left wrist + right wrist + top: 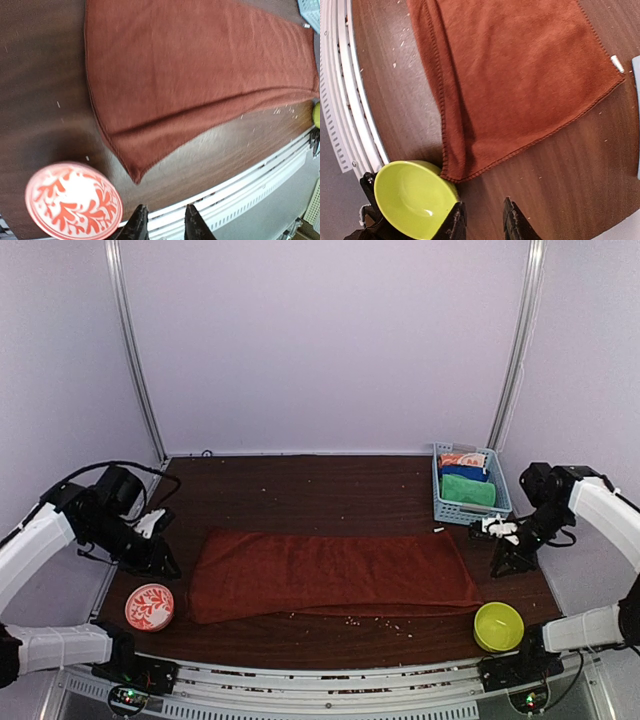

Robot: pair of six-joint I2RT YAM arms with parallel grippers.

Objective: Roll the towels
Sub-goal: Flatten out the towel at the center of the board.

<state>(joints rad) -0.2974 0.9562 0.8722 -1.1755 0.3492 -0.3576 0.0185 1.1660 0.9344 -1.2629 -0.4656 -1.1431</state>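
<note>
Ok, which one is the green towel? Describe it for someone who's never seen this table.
Find the light blue basket at the table's far right corner, beyond the spread rust-red towel. Inside, the green towel lies at the near end; its neighbours are a dark blue cloth and an orange-patterned one.

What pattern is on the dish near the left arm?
The dish has a red-and-white leafy pattern; clearest in the left wrist view.
</note>
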